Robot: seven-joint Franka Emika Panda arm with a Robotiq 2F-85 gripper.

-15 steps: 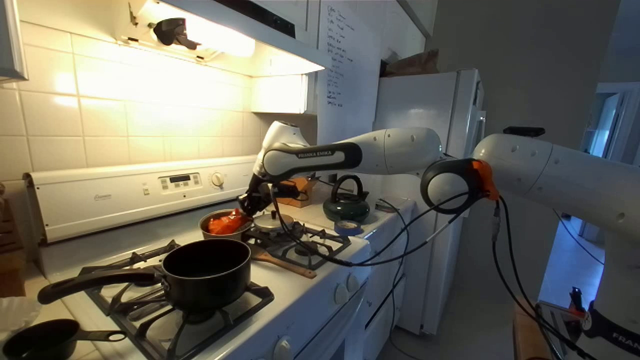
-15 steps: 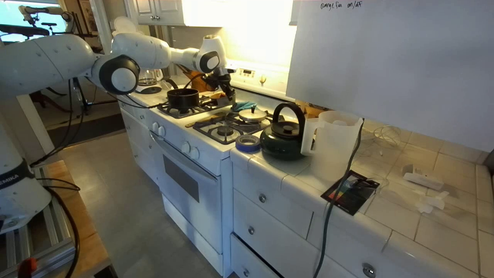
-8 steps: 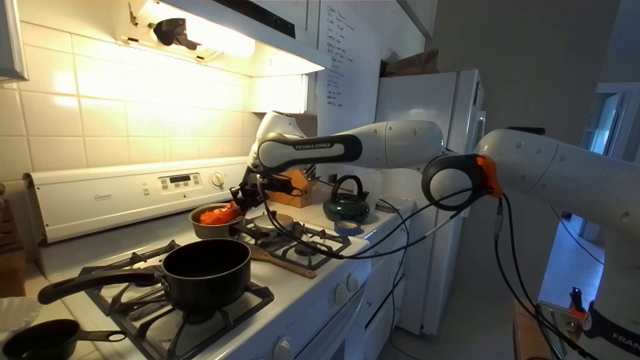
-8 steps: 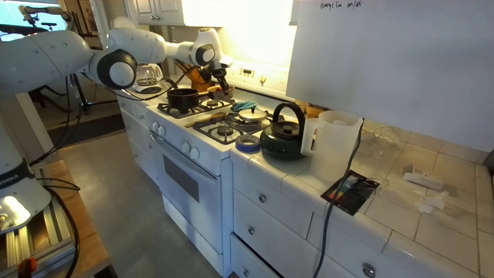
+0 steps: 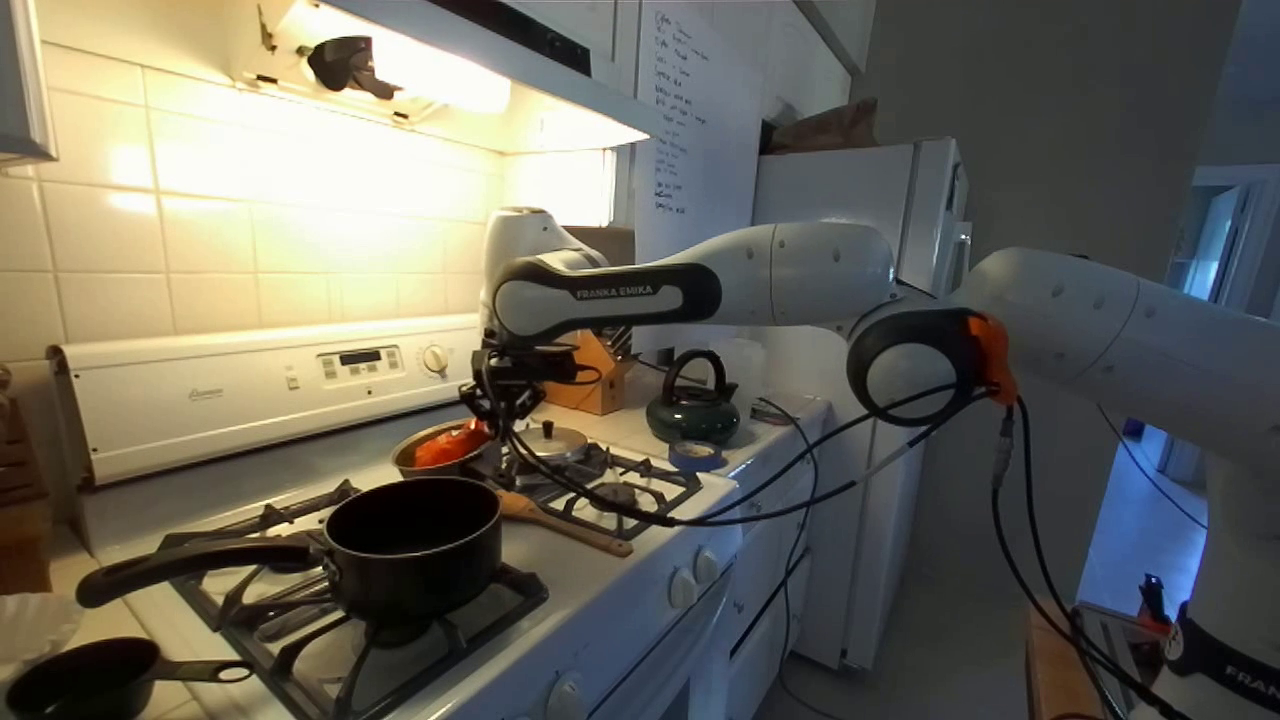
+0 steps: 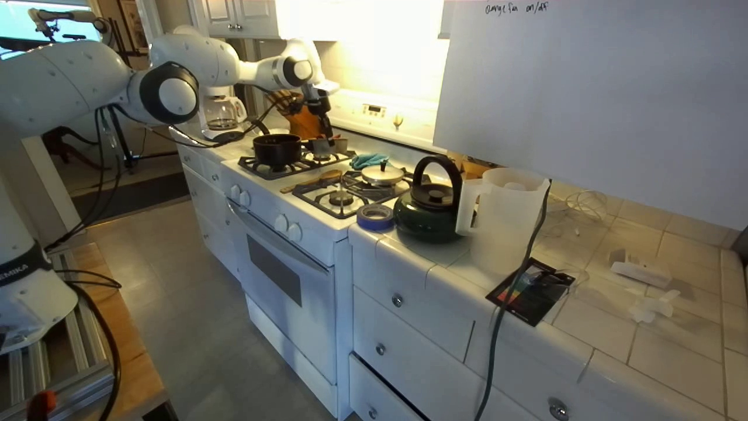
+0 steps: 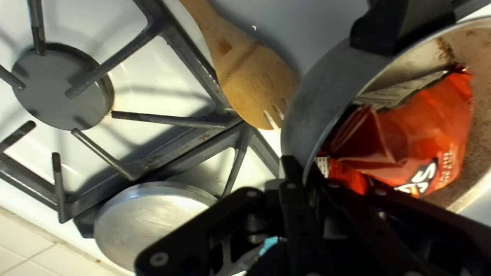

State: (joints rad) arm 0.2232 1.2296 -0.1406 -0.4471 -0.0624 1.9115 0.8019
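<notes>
My gripper [image 7: 304,168] is shut on the rim of a grey metal pot [image 7: 326,82], with one finger outside the wall and the other inside. A crumpled red-orange bag [image 7: 418,126] lies in the pot, close to the inner finger. In an exterior view the gripper [image 5: 495,425] points down at the pot's near side, and the red bag [image 5: 447,447] shows above the rim. In an exterior view the pot [image 6: 340,145] is at the back of the stove, partly behind the finger. I cannot tell whether the pot rests on the grate. Its dark handle shows only partly.
A black saucepan [image 5: 415,560] stands on the front burner. A wooden spoon [image 7: 253,76] lies beside the pot. A round metal lid [image 7: 149,218] and a teal cloth [image 6: 369,161] lie nearby. A green kettle [image 6: 429,216] and blue tape [image 6: 375,216] stand on the counter.
The wrist has swung more upright and moved with the pot still in the gripper. The pot rose and shifted half a second ago and is now lower again. The bag stays in it.
</notes>
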